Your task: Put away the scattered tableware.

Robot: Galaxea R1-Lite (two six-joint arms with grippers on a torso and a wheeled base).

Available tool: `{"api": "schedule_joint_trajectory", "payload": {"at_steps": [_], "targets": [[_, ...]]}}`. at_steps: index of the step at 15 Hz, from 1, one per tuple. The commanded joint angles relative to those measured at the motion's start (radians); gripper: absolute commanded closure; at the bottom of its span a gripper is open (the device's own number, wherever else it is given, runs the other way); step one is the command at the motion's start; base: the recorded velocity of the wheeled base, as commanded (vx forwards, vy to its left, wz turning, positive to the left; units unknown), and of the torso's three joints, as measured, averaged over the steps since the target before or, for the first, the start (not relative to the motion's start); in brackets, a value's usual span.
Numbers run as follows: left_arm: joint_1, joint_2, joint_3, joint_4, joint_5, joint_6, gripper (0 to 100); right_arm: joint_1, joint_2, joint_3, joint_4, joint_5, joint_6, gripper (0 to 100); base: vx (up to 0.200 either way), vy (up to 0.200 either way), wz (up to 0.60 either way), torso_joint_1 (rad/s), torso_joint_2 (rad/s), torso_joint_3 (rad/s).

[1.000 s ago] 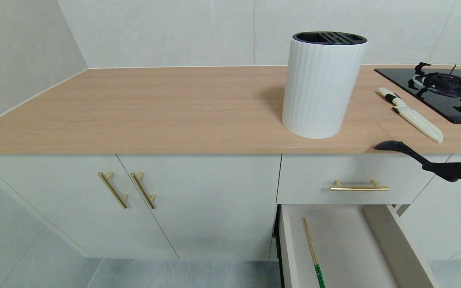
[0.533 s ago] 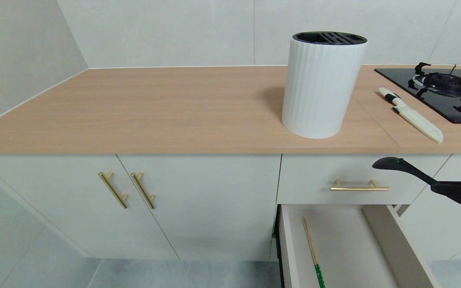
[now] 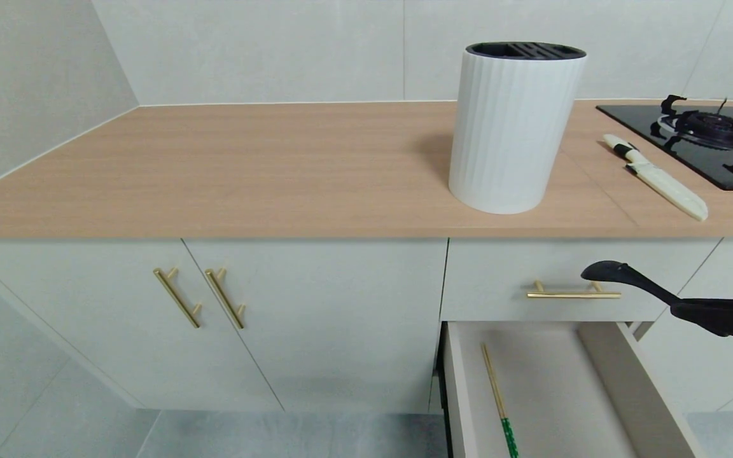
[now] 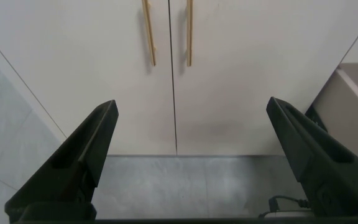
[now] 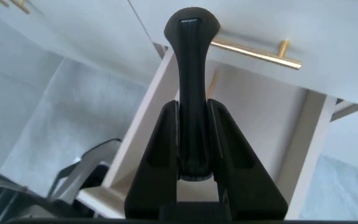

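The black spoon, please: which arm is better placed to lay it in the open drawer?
Right. The right gripper holds the spoon over the open drawer; the left gripper, open, faces the cabinet doors.

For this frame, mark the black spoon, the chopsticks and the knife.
black spoon [image 5: 190, 87], right wrist view, middle of the handle
chopsticks [image 3: 497, 397], head view, middle of the shaft
knife [image 3: 658, 180], head view, on the blade

Left fingers [image 4: 73, 168] apart; right fingers [image 5: 160, 155] clamped
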Motion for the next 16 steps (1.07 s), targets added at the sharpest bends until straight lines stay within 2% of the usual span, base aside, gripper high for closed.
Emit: {"api": "schedule_joint_trajectory", "payload": {"at_steps": [1, 10, 16], "targets": [[0.000, 0.002, 0.000, 0.000, 0.000, 0.000, 0, 0.000, 0.018, 0.019, -0.012, 0.001, -0.003, 100, 0.000, 0.000, 0.00, -0.178, 0.39, 0.222], [0.000, 0.000, 0.000, 0.000, 0.000, 0.000, 0, 0.019, 0.075, 0.039, -0.026, -0.002, -0.026, 100, 0.000, 0.000, 0.00, -0.184, 0.44, 0.259], [0.000, 0.002, 0.000, 0.000, 0.000, 0.000, 0, 0.019, 0.124, 0.073, -0.086, -0.007, -0.027, 100, 0.000, 0.000, 0.00, -0.029, 0.09, 0.041]]}}
